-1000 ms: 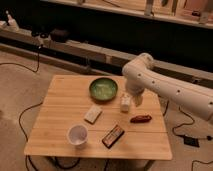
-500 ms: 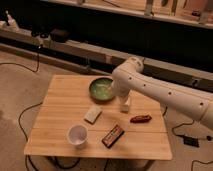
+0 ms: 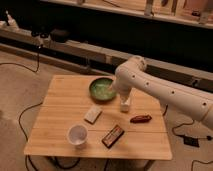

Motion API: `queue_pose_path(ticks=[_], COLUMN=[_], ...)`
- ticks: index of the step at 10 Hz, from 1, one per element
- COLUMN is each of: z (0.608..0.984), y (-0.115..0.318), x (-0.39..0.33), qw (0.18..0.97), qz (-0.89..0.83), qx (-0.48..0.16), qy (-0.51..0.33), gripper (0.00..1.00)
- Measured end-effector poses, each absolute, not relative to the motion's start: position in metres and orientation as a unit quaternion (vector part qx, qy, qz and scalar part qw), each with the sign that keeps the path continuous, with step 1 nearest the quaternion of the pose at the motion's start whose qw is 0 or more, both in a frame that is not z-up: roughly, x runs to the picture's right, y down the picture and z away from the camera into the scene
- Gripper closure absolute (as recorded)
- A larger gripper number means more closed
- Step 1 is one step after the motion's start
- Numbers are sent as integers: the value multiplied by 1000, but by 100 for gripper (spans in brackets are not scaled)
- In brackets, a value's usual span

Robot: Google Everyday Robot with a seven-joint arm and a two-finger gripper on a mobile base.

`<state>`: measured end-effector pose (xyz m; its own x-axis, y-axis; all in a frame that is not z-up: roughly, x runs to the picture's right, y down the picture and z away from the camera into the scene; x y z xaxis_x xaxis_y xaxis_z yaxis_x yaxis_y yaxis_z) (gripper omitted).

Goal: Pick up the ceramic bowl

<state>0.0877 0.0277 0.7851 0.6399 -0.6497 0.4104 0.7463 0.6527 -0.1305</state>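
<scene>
The ceramic bowl [image 3: 101, 89], round and green with a paler inside, sits on the wooden table [image 3: 60, 110] at its far middle. My white arm reaches in from the right, its elbow up behind and to the right of the bowl. My gripper [image 3: 125, 104] points down just right of the bowl, well above the tabletop, beside the bowl and not around it.
On the table are a small white cup [image 3: 77, 135] at the front left, a white packet [image 3: 93, 114] in the middle, a dark bar [image 3: 113, 136] at the front and a reddish-brown item [image 3: 140, 118] at the right. Cables lie on the floor. A dark shelf unit stands behind.
My arm has swung left over the table, bringing the gripper from the table's right side to just beside the bowl's right rim. The objects have not moved.
</scene>
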Motion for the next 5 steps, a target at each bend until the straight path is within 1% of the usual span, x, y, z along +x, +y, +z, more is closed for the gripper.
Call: queue_pose_path(ticks=[1,3,5], z=[788,793,795], y=[19,-10,-31], x=[94,110,132], qw=[894,890,889], qz=[-388,-386,-376], qx=[-130,-58,0], qy=[-182,-233,-261], gripper=[35,35,35])
